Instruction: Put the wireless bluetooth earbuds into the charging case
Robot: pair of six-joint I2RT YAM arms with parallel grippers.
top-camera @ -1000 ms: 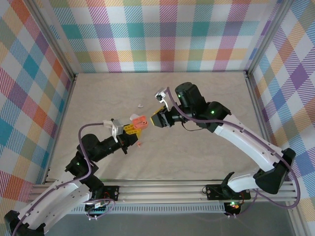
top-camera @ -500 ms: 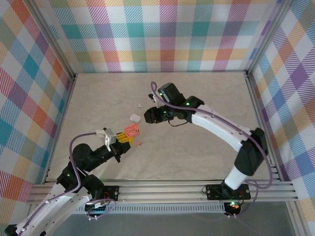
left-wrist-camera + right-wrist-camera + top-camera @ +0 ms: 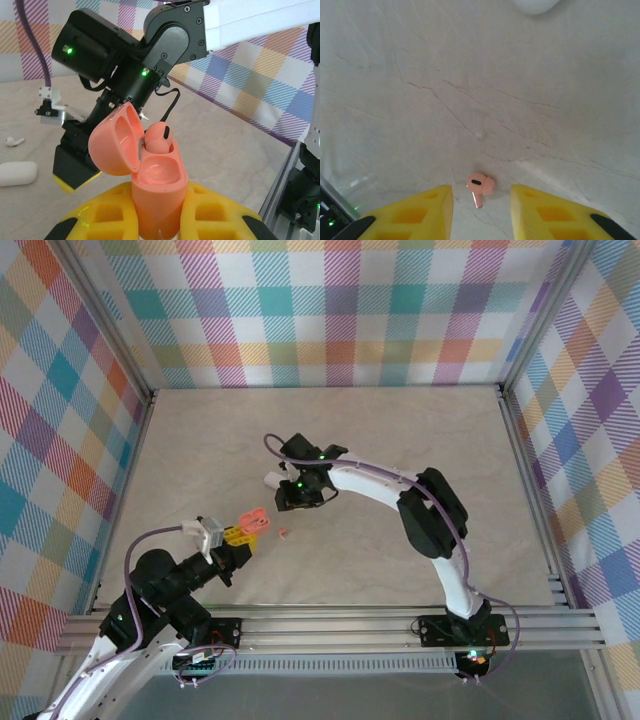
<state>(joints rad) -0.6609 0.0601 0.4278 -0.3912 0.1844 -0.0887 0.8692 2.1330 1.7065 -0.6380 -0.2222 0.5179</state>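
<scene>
My left gripper (image 3: 157, 202) is shut on the open salmon-pink charging case (image 3: 159, 195), held upright with its lid (image 3: 114, 142) swung to the left. One pink earbud (image 3: 160, 136) sits in the case's far socket; the near socket is bare. The other pink earbud (image 3: 480, 186) lies on the table between the spread yellow fingers of my open right gripper (image 3: 481, 201), touching neither. From above, the right gripper (image 3: 293, 502) hangs just beyond that earbud (image 3: 284, 533), and the left gripper (image 3: 238, 534) holds the case (image 3: 254, 517) beside it.
A closed white case (image 3: 17, 173) lies on the table left of the right gripper, its edge also at the top of the right wrist view (image 3: 537, 5). A white earbud (image 3: 14, 141) rests just beyond it. Plaid walls enclose the marbled tabletop (image 3: 400, 460).
The right arm has swung left and lowered over the loose pink earbud. The left arm has drawn back toward the near left, still gripping the open pink case.
</scene>
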